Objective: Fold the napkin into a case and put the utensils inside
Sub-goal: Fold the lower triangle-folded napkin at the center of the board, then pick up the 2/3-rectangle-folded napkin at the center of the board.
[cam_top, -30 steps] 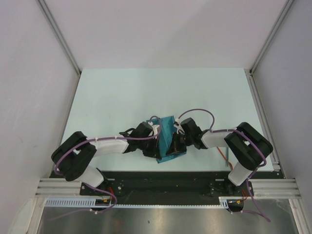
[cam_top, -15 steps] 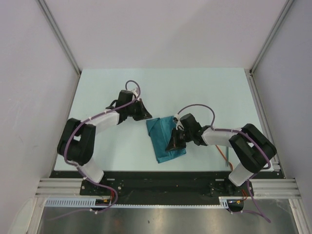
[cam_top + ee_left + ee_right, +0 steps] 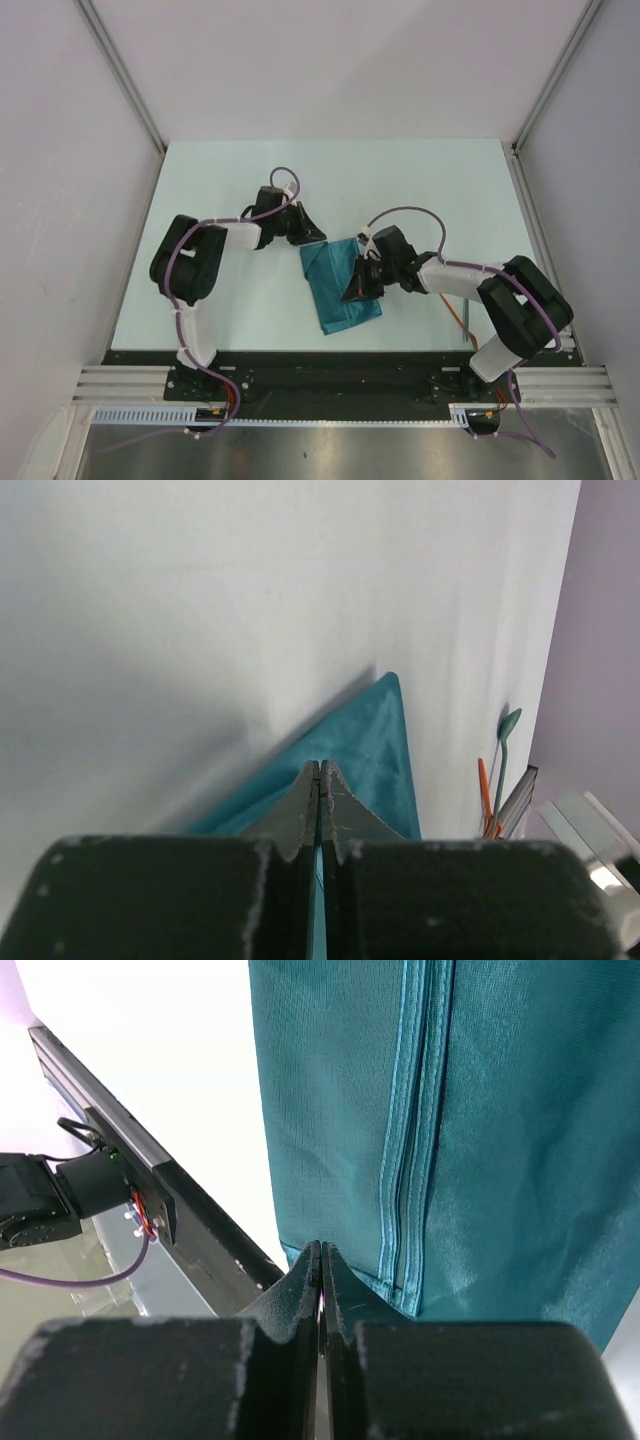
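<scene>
While the left gripper (image 3: pixel 308 233) sits at the far left corner of the napkin (image 3: pixel 335 300), its fingers are squeezed tight together, and whether they pinch cloth is hard to tell. The right gripper (image 3: pixel 355 290) is over the napkin's right side, squeezed tight too, with nothing seen in it. The folded napkin lies mid-table. An orange utensil (image 3: pixel 483 792) lies well off to the right.

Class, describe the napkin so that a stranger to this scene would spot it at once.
Look at the pale green table, midway along its near edge. The napkin lies there, folded flat and slanted. It is the only fabric in view, and it is deep teal.
</scene>
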`<move>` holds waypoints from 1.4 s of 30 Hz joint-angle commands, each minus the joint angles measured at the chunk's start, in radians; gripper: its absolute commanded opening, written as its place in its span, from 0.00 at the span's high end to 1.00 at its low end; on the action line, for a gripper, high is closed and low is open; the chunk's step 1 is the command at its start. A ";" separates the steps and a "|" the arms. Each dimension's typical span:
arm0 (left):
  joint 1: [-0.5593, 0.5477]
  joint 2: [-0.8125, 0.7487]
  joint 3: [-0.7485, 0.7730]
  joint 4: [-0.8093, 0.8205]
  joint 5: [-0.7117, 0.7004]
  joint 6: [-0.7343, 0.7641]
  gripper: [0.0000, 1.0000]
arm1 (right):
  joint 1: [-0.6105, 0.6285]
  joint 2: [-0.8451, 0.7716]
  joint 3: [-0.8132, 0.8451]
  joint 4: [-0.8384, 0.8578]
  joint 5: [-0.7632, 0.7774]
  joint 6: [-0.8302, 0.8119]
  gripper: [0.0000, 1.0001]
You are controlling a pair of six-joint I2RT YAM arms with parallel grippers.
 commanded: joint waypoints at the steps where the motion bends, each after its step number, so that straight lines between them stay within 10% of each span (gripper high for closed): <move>1: -0.001 0.063 0.027 0.116 0.068 -0.052 0.99 | -0.011 -0.053 0.002 -0.011 -0.007 -0.021 0.94; 9: -0.001 0.088 0.086 0.134 0.013 -0.026 0.96 | -0.040 -0.083 0.002 -0.040 -0.002 -0.035 0.94; 17: -0.020 -0.064 0.361 -0.362 -0.249 0.221 0.55 | -0.135 -0.203 0.000 -0.198 0.076 -0.115 0.77; 23: -0.237 -0.221 0.377 -0.564 -0.513 0.322 0.28 | -0.324 -0.304 -0.041 -0.356 0.189 -0.084 0.38; 32: -0.774 -0.210 0.359 -0.796 -0.966 0.160 0.26 | -0.569 -0.454 -0.142 -0.442 0.191 -0.076 0.28; 42: -0.939 0.071 0.527 -1.019 -1.054 -0.009 0.21 | -0.692 -0.594 -0.182 -0.447 0.124 -0.113 0.17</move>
